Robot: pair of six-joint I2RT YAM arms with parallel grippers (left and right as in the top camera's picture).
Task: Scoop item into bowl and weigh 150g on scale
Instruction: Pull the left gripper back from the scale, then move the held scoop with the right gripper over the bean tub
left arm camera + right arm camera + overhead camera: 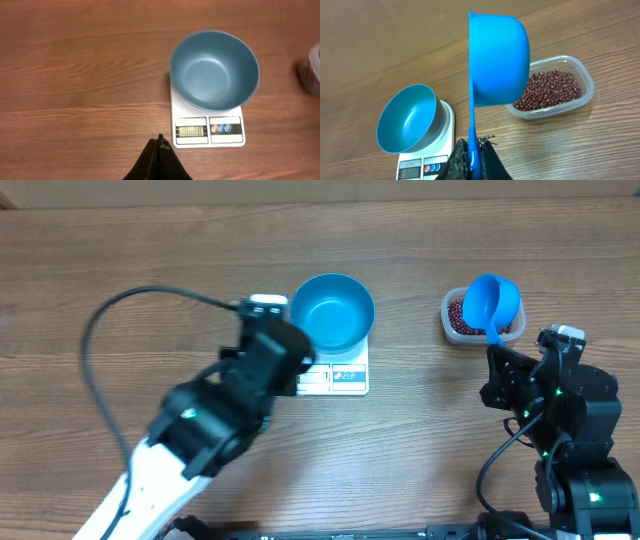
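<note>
The beans (547, 89) are seen lying in a clear plastic tub (585, 75) toward the far right of the wooden table (120, 240), a loose red-brown layer across its floor. Just above them a bright blue scoop (500, 55) is held, tipped on its side, its cup hiding part of the tub. The handle runs straight down into the right gripper (474, 150), whose fingers are clamped on it; the beans are thus placed just beyond and slightly right of those fingers, below the cup, with no contact between fingers and beans.

From overhead the beans (458, 315) are glimpsed at the tub's left side, the rest being covered by the scoop (492, 302).

Well to the left, nearer the table's middle, the teal bowl (333, 312) is set on the white scale (345, 375), overhanging its back edge; the display and buttons are left exposed at the front. Digits are lit on the display, too blurred to be read.

The left gripper (160, 145) is held with fingers pressed together on nothing, just beside the front-left corner of the scale (207, 131), well apart from the beans.
</note>
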